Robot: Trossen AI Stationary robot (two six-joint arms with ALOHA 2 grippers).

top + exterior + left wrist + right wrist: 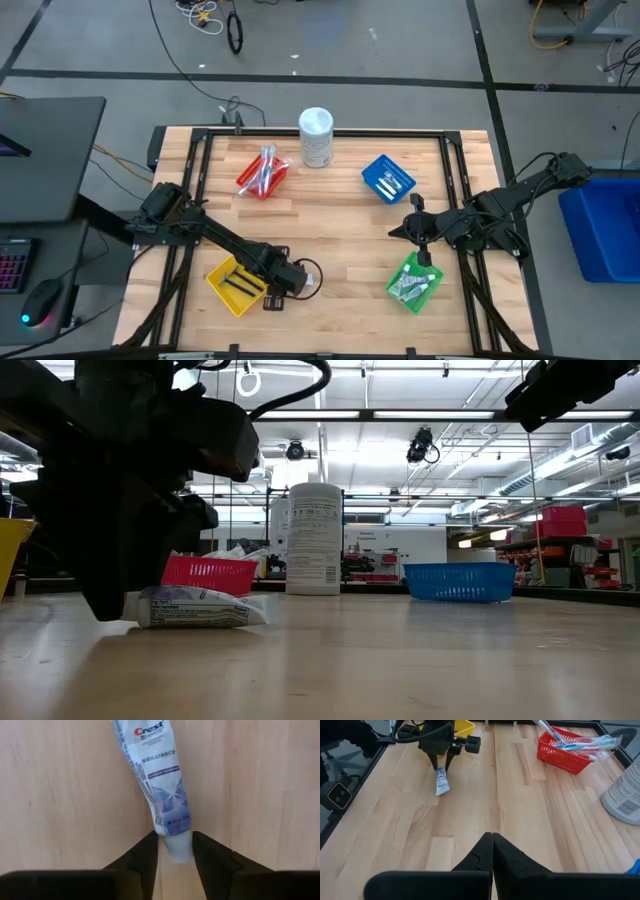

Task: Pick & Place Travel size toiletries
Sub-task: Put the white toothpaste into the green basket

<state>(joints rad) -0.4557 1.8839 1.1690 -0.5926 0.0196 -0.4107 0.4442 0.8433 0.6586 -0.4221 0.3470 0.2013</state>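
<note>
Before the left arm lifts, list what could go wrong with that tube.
1. The left tool straddles only the cap end of the toothpaste tube, which still lies flat on the table; held that far out, it may droop or slip.
2. The tube sits skewed between the fingers, so closing could twist it aside.
3. The yellow basket is close behind the arm; a swing might clip its rim.

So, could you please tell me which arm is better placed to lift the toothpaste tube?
The left: the left gripper already straddles the cap end of the toothpaste tube, while the right gripper is shut, far across the table.
</note>
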